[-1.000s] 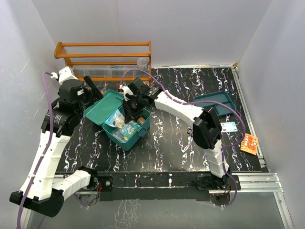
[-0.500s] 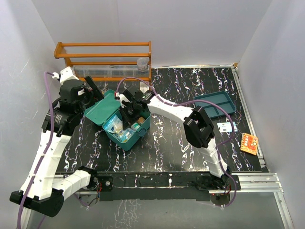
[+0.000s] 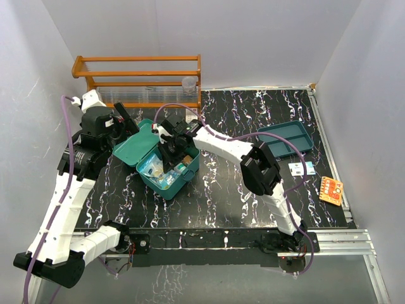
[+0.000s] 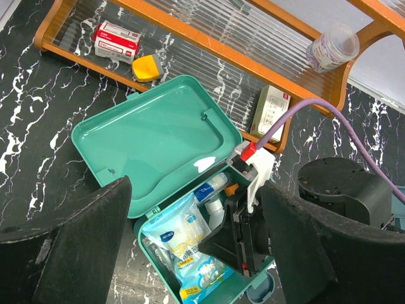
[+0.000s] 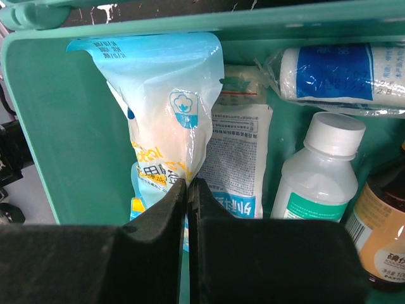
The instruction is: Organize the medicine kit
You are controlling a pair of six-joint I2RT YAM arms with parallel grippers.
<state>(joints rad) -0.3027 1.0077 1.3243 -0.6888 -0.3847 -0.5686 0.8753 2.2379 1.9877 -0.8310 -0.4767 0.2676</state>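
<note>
Now, medicine kit (image 3: 181, 182): on the left half of the worktop (image 3: 240, 190), just in front of the wooden rack (image 3: 139, 60), with its lid (image 4: 152, 142) swung fully back.
Kit contents: a blue-and-white pouch (image 5: 164, 95) against one wall, a printed sachet (image 5: 237, 158) touching it, then a white-capped bottle (image 5: 316, 171) and an amber bottle (image 5: 380, 234); a wrapped roll (image 5: 342, 69) lies along the far wall.
Right tool (image 5: 188, 190): down inside the kit, fingers pressed together to a hairline slit at the pouch's lower edge; whether any film is caught between them cannot be told.
Left tool (image 4: 196, 253): fingers spread wide, hovering over the kit and touching nothing.
Rack: a clear cup (image 3: 189, 83) stands at its right end.
Right side of worktop: a flat teal tray (image 3: 288, 136), a small packet (image 3: 302, 168) and an orange card (image 3: 330, 190), all well apart from the kit.
</note>
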